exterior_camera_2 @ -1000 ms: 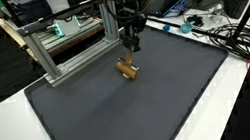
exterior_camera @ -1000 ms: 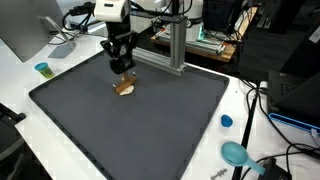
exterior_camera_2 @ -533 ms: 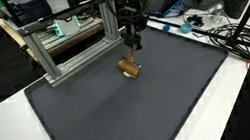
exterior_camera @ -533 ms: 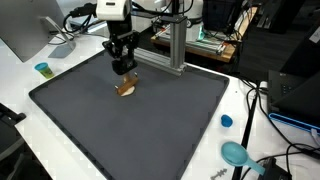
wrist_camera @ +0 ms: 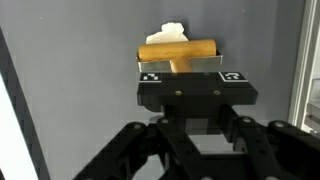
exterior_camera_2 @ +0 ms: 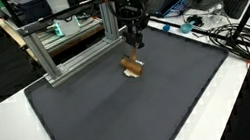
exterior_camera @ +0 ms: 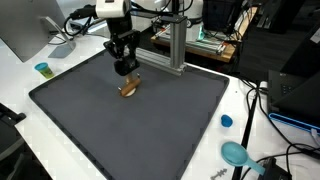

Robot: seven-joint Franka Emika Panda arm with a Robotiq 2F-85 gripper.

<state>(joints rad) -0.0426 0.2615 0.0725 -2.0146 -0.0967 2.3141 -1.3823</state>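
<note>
Your gripper (exterior_camera: 125, 71) is clamped on the wooden piece (exterior_camera: 129, 89) near the mat's (exterior_camera: 150, 135) eleven o'clock; the grasp looks made, with the letting-go left to do

No words, brands or numbers can be read anywhere. The small black-and-white marks on the gripper (wrist_camera: 192, 73) are too blurred to read.

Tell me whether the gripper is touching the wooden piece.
Touching. In the wrist view the wooden piece sits flush against the tips of the gripper. Its short stem runs in between them, and no gap shows.
</note>
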